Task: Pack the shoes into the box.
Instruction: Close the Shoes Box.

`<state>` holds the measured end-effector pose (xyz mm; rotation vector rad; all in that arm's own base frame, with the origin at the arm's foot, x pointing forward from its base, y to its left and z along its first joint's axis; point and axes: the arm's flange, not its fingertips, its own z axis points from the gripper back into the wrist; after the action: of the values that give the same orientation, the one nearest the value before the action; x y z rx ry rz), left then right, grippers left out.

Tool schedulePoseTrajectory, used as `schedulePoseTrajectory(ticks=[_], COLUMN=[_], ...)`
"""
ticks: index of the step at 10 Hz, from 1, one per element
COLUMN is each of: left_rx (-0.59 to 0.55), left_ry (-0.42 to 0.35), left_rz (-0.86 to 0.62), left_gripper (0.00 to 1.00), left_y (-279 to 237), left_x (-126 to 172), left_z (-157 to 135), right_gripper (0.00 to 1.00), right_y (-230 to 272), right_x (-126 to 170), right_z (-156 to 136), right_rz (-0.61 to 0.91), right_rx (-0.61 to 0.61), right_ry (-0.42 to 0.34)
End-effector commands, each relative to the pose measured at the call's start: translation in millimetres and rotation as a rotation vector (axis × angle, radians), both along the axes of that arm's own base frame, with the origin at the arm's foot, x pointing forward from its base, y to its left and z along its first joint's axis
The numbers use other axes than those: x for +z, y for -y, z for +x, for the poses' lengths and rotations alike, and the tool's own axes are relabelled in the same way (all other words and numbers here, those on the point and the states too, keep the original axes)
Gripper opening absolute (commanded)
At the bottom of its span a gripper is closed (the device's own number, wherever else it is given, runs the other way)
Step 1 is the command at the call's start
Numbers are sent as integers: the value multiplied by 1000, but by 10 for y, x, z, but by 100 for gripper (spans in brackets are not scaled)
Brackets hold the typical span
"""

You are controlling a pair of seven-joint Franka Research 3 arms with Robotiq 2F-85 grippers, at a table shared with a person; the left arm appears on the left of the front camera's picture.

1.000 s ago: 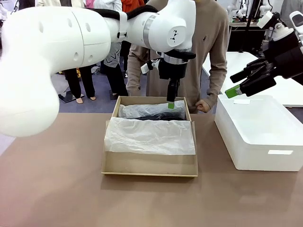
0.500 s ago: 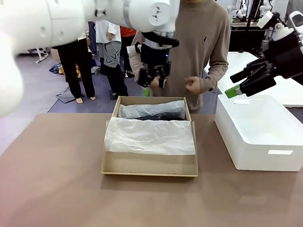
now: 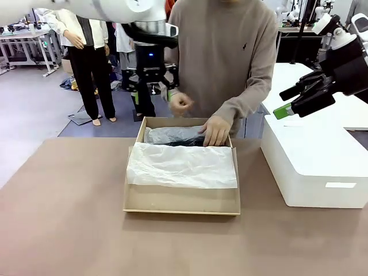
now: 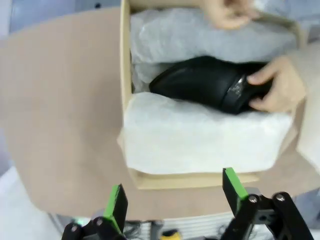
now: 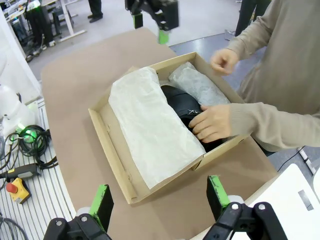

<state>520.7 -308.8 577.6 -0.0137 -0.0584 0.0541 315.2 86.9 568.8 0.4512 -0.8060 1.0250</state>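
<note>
Inside cardboard box [image 3: 181,201], glossy shoe [image 4: 205,82], crinkled tissue [image 3: 181,167], left end effector [image 4: 175,192] wide, right end effector [image 5: 159,192] wide

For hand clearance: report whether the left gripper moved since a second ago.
Yes: the left gripper rose from the shoebox and swung left, above its far-left corner.

Glossy black leather shoe [image 4: 205,85] — crinkled white tissue paper [image 3: 181,165] — matt cardboard box [image 3: 181,201].

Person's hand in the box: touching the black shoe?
Touching. The left wrist view shows the person's hand with its fingers laid on one end of the black shoe inside the box. The right wrist view shows the same contact.
</note>
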Motion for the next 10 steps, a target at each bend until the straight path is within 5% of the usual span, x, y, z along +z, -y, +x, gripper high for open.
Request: schedulePoseTrajectory(ticks=[1, 2, 3, 9, 10], left_rx=[-125, -13, -82, -92, -217], left_ry=[23, 8, 14, 10, 55], left_rz=[-83, -136, -17, -36, -21], left_gripper=[100, 100, 100, 100, 100], left_y=[-288, -224, -121, -125, -226], left_x=[-99, -75, 11, -31, -9], left_z=[-162, -116, -37, -54, -105], right_gripper=[100, 100, 100, 100, 100], right_y=[4, 4, 4, 4, 4], right_x=[-7, -7, -7, -7, -7], right_z=[36, 36, 36, 36, 36], right_rz=[20, 20, 20, 20, 20], right_rx=[26, 26, 26, 26, 26], right_ry=[14, 14, 14, 14, 14])
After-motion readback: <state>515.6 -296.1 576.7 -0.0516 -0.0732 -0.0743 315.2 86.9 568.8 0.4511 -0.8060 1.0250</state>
